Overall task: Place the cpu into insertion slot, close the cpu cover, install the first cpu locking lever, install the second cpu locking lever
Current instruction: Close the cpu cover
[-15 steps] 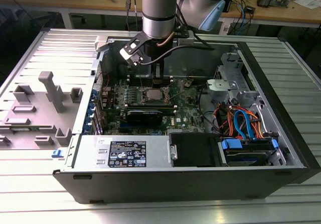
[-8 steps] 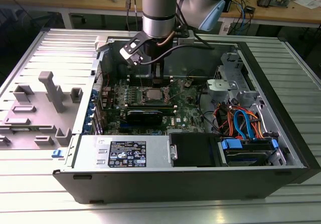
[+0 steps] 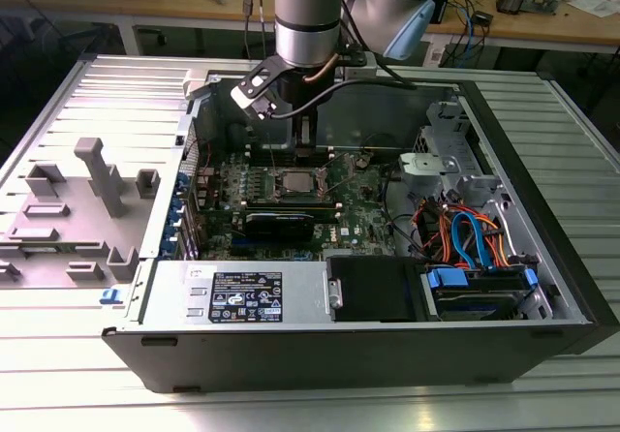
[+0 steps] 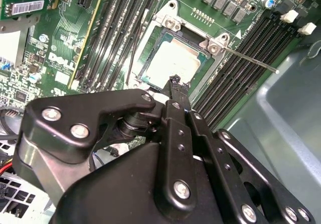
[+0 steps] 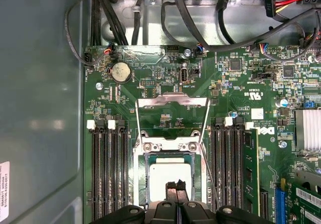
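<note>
Arm: in the exterior view the arm (image 3: 305,15) reaches straight down into the open computer case (image 3: 542,209), which lies on the ribbed metal table (image 3: 291,413).
Gripper: the gripper (image 5: 176,186) hangs low over the insertion slot (image 3: 294,182). Its tips are above one edge of the cpu, and I cannot tell whether they touch it.
Jaws: together in both wrist views, with nothing seen between them.
Cpu: the cpu (image 4: 173,63) sits flat in the slot, silver top up, on the green board (image 5: 241,98) between two banks of black memory slots (image 5: 108,169).
Cpu cover: the cpu cover (image 5: 168,156) stands open beyond the chip, whose top is uncovered.
Levers: two thin lever rods (image 5: 139,121) stand away from the cover, not latched. In the second wrist view one rod (image 4: 251,59) juts out over the memory slots.
Elsewhere: a coin battery (image 5: 121,73) sits on the board — orange and blue cables (image 3: 465,238) lie at the exterior view's right.
</note>
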Robot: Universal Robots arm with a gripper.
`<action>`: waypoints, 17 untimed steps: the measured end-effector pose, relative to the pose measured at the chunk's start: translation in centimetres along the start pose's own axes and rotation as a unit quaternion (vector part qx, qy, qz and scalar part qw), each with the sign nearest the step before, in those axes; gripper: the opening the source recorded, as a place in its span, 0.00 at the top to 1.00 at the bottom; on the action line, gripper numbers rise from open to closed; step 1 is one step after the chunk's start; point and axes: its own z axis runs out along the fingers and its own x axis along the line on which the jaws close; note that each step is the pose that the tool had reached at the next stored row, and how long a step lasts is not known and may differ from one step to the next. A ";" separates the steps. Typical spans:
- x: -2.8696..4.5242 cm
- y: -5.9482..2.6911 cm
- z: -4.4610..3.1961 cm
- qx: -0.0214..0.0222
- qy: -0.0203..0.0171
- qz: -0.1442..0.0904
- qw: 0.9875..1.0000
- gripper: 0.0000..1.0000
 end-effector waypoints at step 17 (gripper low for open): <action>0.00 0.54 0.01 0.000 0.000 0.000 1.000 0.89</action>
